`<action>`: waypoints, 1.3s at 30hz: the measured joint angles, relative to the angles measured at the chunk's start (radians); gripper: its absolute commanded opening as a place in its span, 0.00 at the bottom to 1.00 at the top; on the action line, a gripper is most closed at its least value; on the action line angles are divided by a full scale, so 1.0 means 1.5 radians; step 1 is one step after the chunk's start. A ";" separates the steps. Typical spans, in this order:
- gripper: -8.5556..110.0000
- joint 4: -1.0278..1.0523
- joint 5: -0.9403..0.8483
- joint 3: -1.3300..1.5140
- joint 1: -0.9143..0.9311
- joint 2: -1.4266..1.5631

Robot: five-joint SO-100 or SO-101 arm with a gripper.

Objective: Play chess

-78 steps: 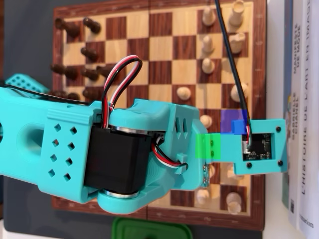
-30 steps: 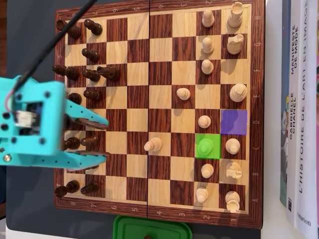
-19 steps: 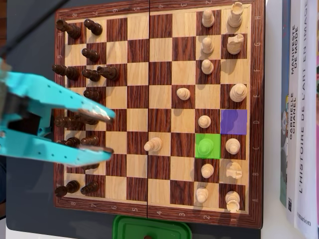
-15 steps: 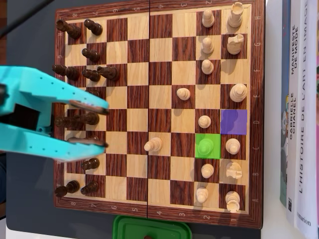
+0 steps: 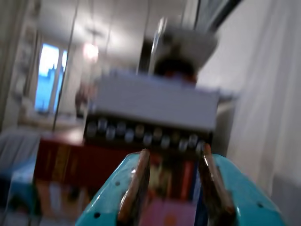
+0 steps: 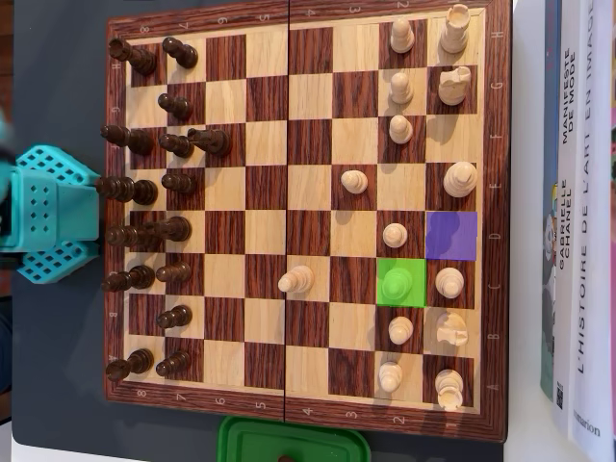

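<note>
One chessboard (image 6: pixel 308 217) lies on the counter (image 6: pixel 53 115); fifteen light pieces crowd its right half, one pawn (image 6: pixel 397 282) on the green square. In the blurred wrist view, the gripper (image 5: pixel 174 188) gapes empty.

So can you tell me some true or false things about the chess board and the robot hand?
1. A pale piece stands on the green square. True.
2. The purple square has a piece on it. False: it is bare.
3. The dark pieces are on the right side of the chessboard in the overhead view. False: they line the left side, the pale ones the right.
4. In the wrist view the hand holds a chess piece. False: its fingers are apart with nothing between them.
5. Books stand beside the right edge of the chessboard. True.
</note>
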 measured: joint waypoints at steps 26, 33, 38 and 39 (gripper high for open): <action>0.21 -0.777 0.000 0.032 -0.005 0.012; 0.21 -0.861 0.000 0.032 0.014 0.013; 0.21 -0.865 0.000 0.032 0.014 0.013; 0.21 -0.865 0.000 0.032 0.014 0.013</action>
